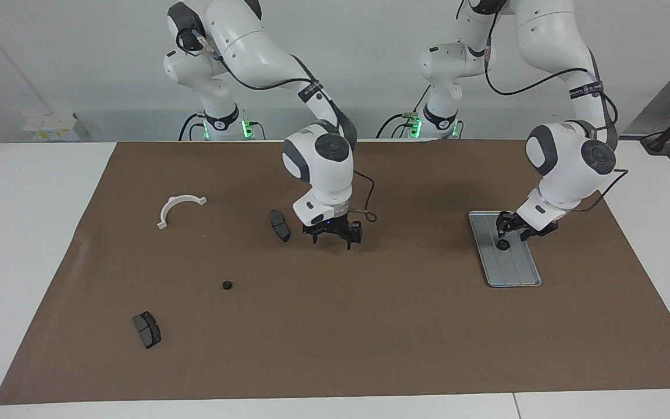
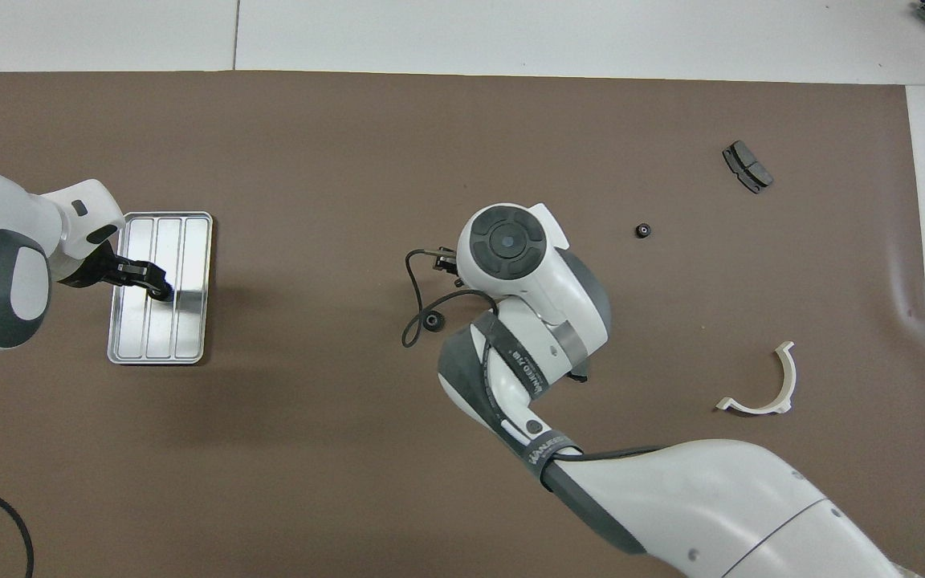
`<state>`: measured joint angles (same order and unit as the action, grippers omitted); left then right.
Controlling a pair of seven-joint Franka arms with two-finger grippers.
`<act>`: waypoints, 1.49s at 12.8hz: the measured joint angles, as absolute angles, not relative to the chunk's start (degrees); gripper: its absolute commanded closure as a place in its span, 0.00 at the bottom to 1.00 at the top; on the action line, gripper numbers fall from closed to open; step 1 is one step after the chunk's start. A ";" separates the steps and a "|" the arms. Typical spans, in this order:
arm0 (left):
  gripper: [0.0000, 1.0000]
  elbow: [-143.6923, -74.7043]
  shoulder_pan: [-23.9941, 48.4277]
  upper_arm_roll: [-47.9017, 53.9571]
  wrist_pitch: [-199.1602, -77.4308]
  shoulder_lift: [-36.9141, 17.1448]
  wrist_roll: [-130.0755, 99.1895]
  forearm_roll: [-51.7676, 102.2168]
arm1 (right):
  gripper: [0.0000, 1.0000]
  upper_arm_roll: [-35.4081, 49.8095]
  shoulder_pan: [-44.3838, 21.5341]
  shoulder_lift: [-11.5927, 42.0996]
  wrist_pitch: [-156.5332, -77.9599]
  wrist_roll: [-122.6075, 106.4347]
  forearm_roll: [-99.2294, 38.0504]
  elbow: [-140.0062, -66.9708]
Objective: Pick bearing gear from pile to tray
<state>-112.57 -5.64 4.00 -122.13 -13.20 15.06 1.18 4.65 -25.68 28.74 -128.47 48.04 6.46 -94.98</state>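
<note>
One small black bearing gear (image 1: 502, 244) lies in the silver tray (image 1: 515, 273) at the tips of my left gripper (image 1: 508, 231), which stands open low over the tray's end nearer the robots; from overhead the gear (image 2: 162, 294) sits on the tray (image 2: 189, 337) by that gripper (image 2: 149, 279). My right gripper (image 1: 333, 238) hangs open and holds nothing, low over the mat beside a brake pad (image 1: 280, 226). A second gear (image 2: 433, 321) lies loose on the mat by the right arm's cable. A third gear (image 1: 227, 285) rests farther out.
A white half-ring bracket (image 1: 179, 208) lies toward the right arm's end of the table. A second brake pad (image 1: 147, 329) lies farthest from the robots, also at that end. The right arm's wrist (image 2: 507, 241) hides its gripper from overhead.
</note>
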 measured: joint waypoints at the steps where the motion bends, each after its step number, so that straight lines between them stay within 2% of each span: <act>1: 0.38 -112.39 -5.33 4.27 -122.13 -13.14 14.38 1.24 | 0.00 4.65 -23.50 28.61 -128.79 45.86 6.46 -94.97; 4: 0.38 -112.26 -1.20 4.68 -122.13 -12.74 6.39 1.32 | 0.00 4.62 -18.37 28.63 -131.66 41.27 6.47 -95.00; 11: 0.38 -112.12 14.90 5.27 -123.76 -12.53 -24.13 1.37 | 0.00 4.64 -7.77 28.69 -131.71 26.71 6.47 -97.98; 13: 0.38 -112.18 19.75 5.34 -126.98 -12.70 -31.95 1.37 | 0.06 4.64 -6.24 28.67 -131.81 23.80 6.47 -99.37; 15: 0.37 -112.06 24.42 5.38 -131.00 -13.86 -37.72 1.43 | 0.20 4.66 -5.79 28.58 -132.56 22.80 6.47 -100.21; 17: 0.28 -110.53 27.35 5.37 -132.78 -15.75 -40.08 2.40 | 0.32 4.84 -5.81 28.48 -134.26 22.80 6.47 -101.30; 19: 0.07 -108.64 29.30 5.34 -132.91 -17.37 -40.41 2.91 | 0.36 4.82 -5.64 28.46 -137.07 22.80 6.47 -102.41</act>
